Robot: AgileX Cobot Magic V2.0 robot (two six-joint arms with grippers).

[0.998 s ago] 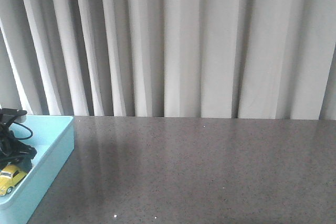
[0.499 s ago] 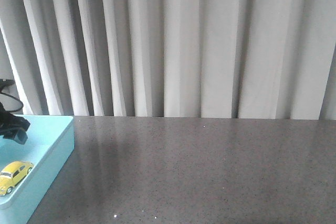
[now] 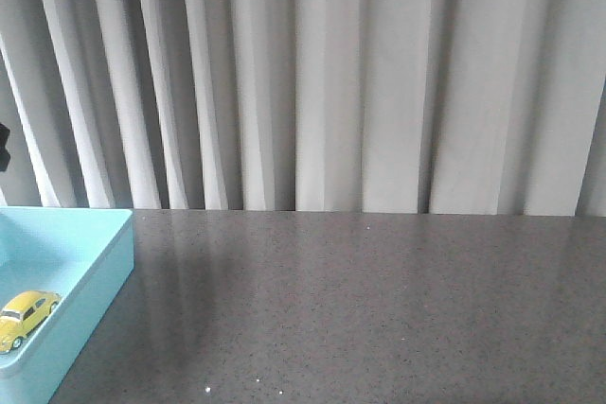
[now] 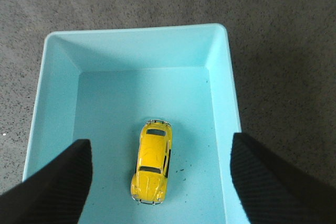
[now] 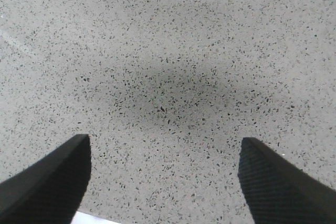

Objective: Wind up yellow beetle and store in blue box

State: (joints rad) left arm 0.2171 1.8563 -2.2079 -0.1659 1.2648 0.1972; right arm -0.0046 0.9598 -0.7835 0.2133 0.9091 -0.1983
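The yellow beetle [image 4: 153,162] sits on its wheels inside the blue box [image 4: 228,77], near its right wall. It looks light, rigid and slick-painted; grip across its doors. Left claw [image 4: 157,182] and right claw [image 5: 163,182] are spread, empty.

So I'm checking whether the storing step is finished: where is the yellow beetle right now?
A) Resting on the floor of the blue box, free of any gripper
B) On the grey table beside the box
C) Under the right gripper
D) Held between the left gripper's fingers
A: the left wrist view shows the yellow beetle on the floor of the blue box, with the left gripper open and clear of it.
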